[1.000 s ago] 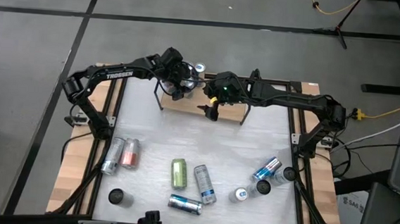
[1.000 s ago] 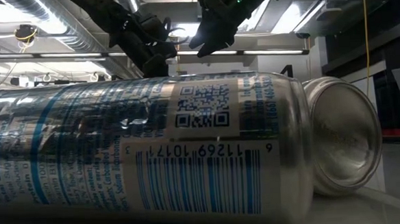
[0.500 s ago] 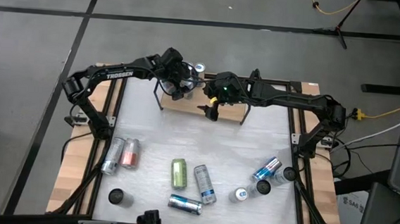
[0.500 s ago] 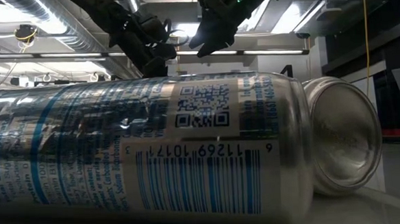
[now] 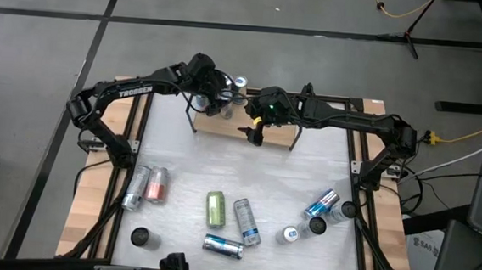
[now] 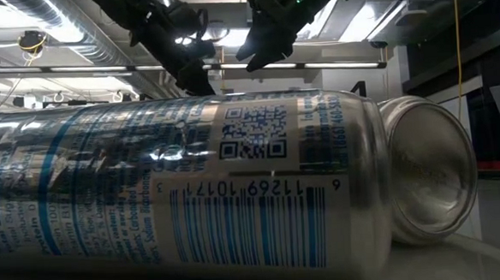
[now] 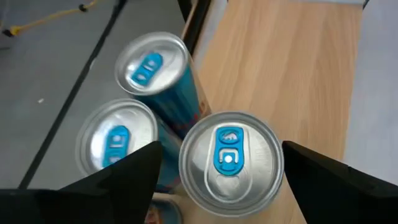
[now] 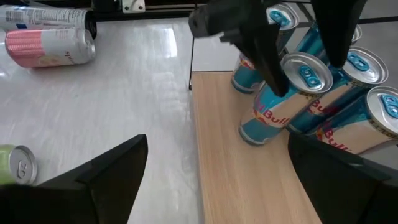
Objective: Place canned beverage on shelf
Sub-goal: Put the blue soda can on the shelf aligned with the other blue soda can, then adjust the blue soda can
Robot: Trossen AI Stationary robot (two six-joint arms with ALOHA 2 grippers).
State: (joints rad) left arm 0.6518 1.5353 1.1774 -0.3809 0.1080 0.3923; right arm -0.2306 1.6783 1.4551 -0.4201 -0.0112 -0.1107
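Nearest on the bench (image 5: 307, 169) lay the loose stock, cans waiting their turn: a green can (image 5: 215, 208) and a blue and silver can (image 5: 246, 221) side by side near the middle, a short one (image 5: 222, 247) nearer still, a silver can (image 5: 136, 187) and a pink can (image 5: 158, 184) touching on the left, a black can (image 5: 139, 237) near the left corner, and a small group (image 5: 321, 210) on the right; most lay on their sides, so each would likely need standing up before it could go on the shelf.

Farther back stood the shelf (image 5: 267, 124), its wooden board bare at the right end; the right gripper (image 5: 253, 132) hung over its near edge with fingers spread and nothing between them, apparently waiting.

At the far left end of the shelf, upright blue cans (image 8: 292, 87) stood packed close, plainly to leave room; the left gripper (image 7: 224, 180) hovered over the newest can (image 7: 230, 158), its fingers (image 7: 127, 183) spread on either side without touching it, which suggests the can was set down and let go.
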